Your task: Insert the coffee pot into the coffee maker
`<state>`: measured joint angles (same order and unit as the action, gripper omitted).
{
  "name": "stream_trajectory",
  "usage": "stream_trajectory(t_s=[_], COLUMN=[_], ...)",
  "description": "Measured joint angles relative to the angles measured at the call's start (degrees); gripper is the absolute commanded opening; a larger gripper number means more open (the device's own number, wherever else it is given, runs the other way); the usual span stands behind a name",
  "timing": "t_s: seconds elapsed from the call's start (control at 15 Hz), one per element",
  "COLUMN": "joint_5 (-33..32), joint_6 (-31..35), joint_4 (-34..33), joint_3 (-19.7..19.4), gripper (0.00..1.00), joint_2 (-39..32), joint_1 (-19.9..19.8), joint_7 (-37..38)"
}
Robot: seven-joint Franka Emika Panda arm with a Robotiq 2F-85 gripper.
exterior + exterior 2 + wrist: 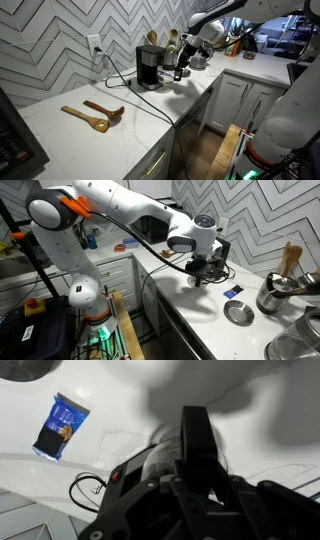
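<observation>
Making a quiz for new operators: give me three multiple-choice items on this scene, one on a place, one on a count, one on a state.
1. The coffee maker stands: A on the counter by the tiled wall; B on the floor; C in a drawer.
2. Count of wooden spoons lying on the counter: A one; B two; C five.
3. The gripper is: A wide open; B shut; C out of view.
Answers: A, it sits against the tiles; B, a light one and a darker one; B, its jaws are closed.
</observation>
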<state>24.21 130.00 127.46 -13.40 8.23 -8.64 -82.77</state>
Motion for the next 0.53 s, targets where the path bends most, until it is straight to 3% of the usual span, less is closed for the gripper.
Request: stream_trajectory(t_s=[0.53], joint_5=[0.0], joint_6=[1.2], joint_4=[0.0], joint_3=[1.6], gripper=[0.07], joint_2=[0.0], joint_1=[0.5], joint_7=[9.8])
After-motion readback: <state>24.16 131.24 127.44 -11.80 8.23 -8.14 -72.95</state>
